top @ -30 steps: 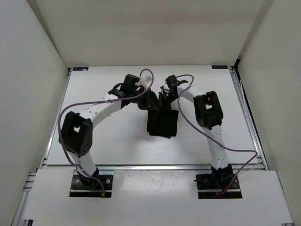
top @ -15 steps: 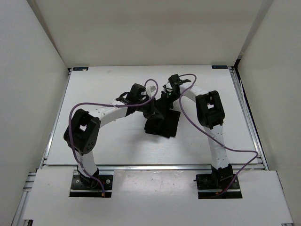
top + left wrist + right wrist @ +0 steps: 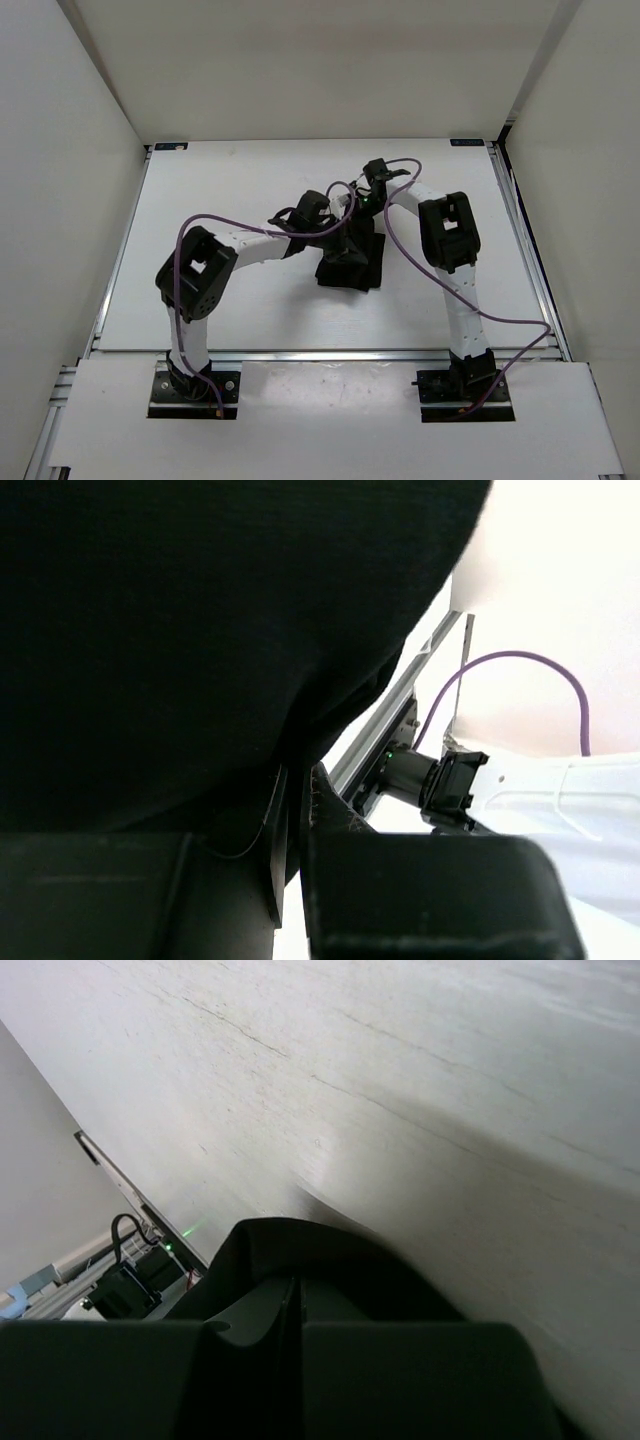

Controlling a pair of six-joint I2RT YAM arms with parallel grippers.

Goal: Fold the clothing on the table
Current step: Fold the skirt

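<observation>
While the left claw [image 3: 343, 238], nearly closed, and the right claw [image 3: 362, 215], fully closed, each pinch fabric, the clothing [image 3: 350, 268] lies bunched directly beneath them on the desk [image 3: 220, 180]. Seemingly one fold is underway; laying it flat, smoothing and releasing remain.

- desk [image 3: 220, 200]: flat matte white top, with aluminium rails [image 3: 108, 290] along the left, right and near edges.
- clothing [image 3: 352, 266]: black fabric bunched in a heap, lower part resting on the desk just right of centre.
- Right wrist view: desk surface shows faint streaks.
</observation>
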